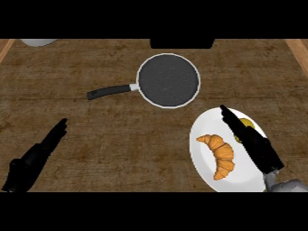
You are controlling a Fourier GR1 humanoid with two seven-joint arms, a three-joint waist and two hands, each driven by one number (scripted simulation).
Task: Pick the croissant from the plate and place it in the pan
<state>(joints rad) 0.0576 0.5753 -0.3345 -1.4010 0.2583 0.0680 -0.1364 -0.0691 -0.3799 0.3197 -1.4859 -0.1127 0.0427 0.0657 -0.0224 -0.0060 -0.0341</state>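
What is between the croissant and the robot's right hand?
Just a bare white strip of the plate separates the croissant from the right hand, as the head view shows.

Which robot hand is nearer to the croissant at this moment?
Right. The right robot hand is over the plate, just to the right of the croissant, fingers straight. The left robot hand is far to its left, over the counter.
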